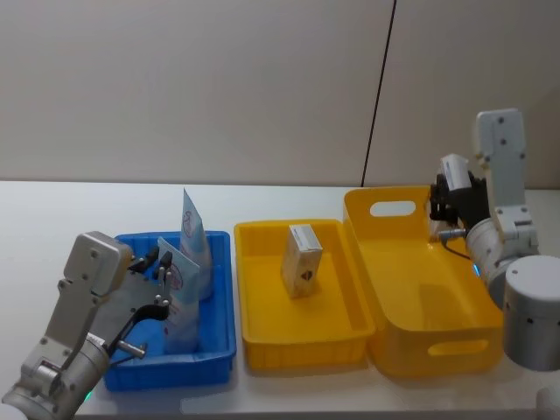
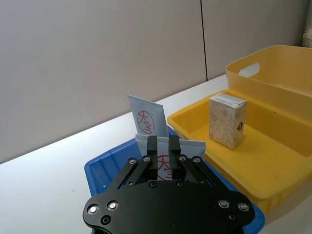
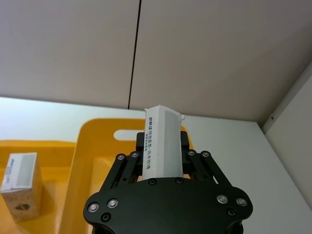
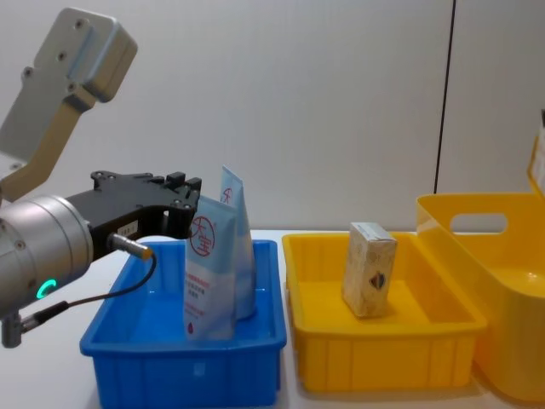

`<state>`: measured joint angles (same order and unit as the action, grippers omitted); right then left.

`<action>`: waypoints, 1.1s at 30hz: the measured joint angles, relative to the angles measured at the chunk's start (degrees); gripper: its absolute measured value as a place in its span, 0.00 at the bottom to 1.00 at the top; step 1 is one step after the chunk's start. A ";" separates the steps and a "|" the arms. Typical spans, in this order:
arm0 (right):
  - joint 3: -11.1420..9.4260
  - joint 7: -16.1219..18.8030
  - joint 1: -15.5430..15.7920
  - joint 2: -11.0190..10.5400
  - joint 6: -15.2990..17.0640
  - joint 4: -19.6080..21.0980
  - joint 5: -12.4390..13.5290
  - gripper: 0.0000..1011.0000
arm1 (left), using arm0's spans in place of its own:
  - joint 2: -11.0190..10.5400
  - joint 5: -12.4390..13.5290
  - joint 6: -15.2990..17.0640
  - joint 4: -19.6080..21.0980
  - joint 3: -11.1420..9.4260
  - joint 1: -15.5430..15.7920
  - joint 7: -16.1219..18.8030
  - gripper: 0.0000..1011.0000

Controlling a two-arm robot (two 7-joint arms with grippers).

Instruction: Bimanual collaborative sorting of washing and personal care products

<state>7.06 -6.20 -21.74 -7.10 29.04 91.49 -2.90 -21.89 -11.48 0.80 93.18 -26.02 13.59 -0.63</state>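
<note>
My left gripper (image 1: 160, 262) (image 2: 163, 144) (image 4: 194, 204) is shut on nothing, just in front of a light-blue pouch (image 1: 179, 302) (image 4: 209, 281) with a red circle logo. That pouch stands upright in the blue bin (image 1: 175, 367). A second pouch (image 1: 194, 236) (image 2: 148, 117) (image 4: 240, 247) leans just behind it. My right gripper (image 1: 444, 203) (image 3: 163, 146) is shut on a small pale carton (image 3: 163, 134), held above the far right side of the tall yellow bin (image 1: 437, 350). Another beige carton (image 1: 302, 260) (image 4: 369, 268) stands in the low yellow tray (image 1: 302, 343).
The three containers sit side by side on the white table (image 1: 52, 210): blue bin left, low yellow tray (image 4: 383, 358) in the middle, tall handled yellow bin (image 4: 502, 256) right. A grey wall rises behind. Bare table lies behind and to the left of the bins.
</note>
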 joint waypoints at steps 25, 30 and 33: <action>-1.28 0.42 -2.46 0.76 1.20 -6.28 -0.64 0.33 | 0.00 0.00 0.00 0.00 0.00 0.00 0.00 0.13; -1.37 0.40 -2.62 0.83 1.23 -6.58 -0.67 0.33 | 0.00 0.00 0.00 0.00 0.00 0.00 0.00 0.13; -1.40 0.38 -2.67 0.87 1.24 -6.73 -0.68 0.39 | 0.00 0.00 0.00 0.00 0.00 0.00 0.00 0.13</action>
<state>5.66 -5.82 -24.40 -6.23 30.29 84.76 -3.58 -21.90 -11.48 0.80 93.18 -26.02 13.59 -0.63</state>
